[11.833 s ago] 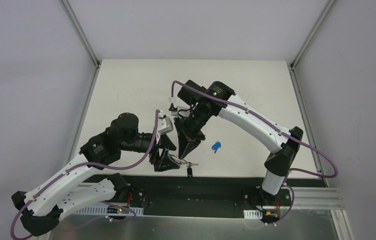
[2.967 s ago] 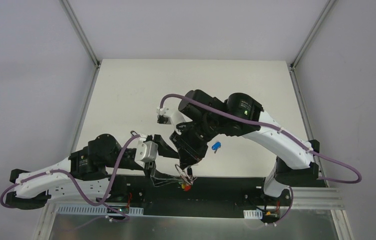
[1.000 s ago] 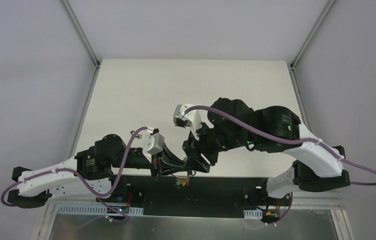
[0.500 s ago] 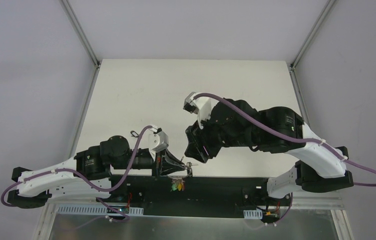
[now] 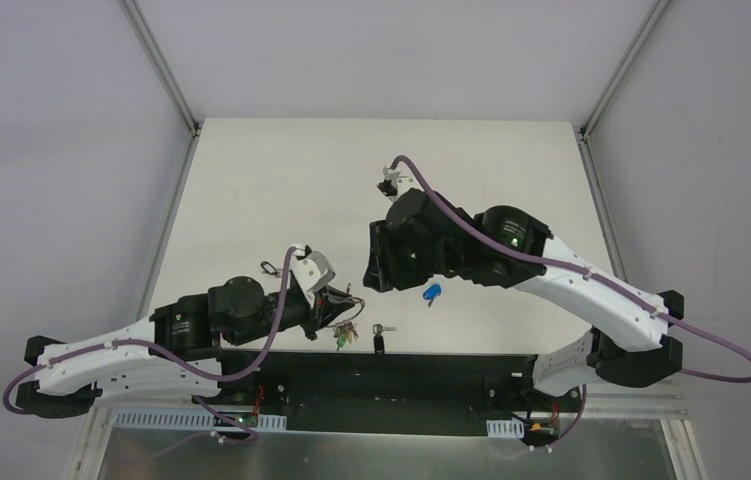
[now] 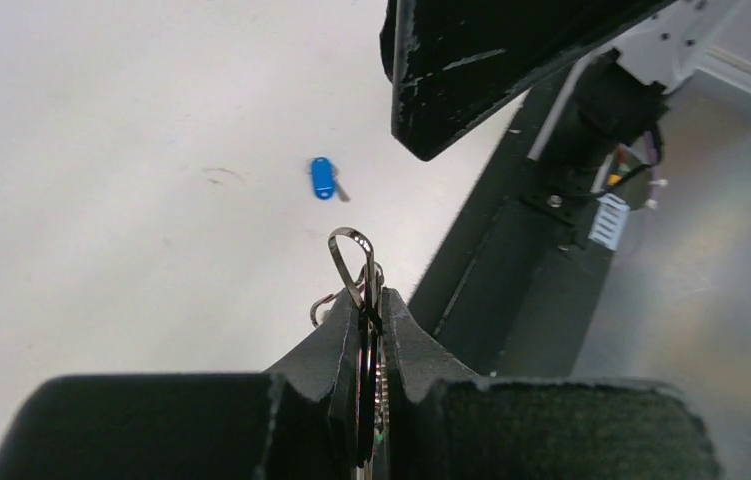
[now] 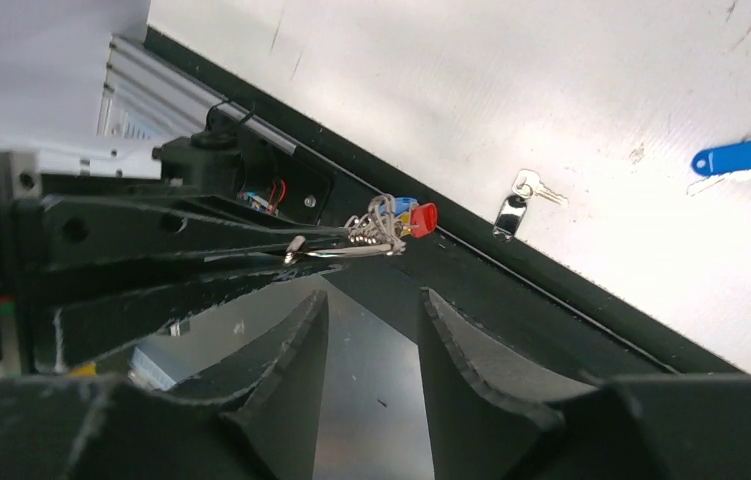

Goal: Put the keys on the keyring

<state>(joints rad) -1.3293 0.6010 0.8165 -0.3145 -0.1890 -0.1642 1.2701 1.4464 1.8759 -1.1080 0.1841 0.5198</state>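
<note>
Keyring (image 5: 343, 322) sits clamped in the left gripper (image 5: 336, 312) overhead, black key (image 5: 379, 341) on the table (image 5: 271, 200) at its four o'clock, blue key (image 5: 432, 293) at two o'clock, right gripper (image 5: 376, 275) at one o'clock. Left wrist: fingers (image 6: 321, 360) pinch the ring tight. Right wrist: fingers (image 7: 291, 370) apart, empty. Neither key looks threaded, so pickup appears in hand; next move likely calls for the right gripper to take over the keyring
</note>
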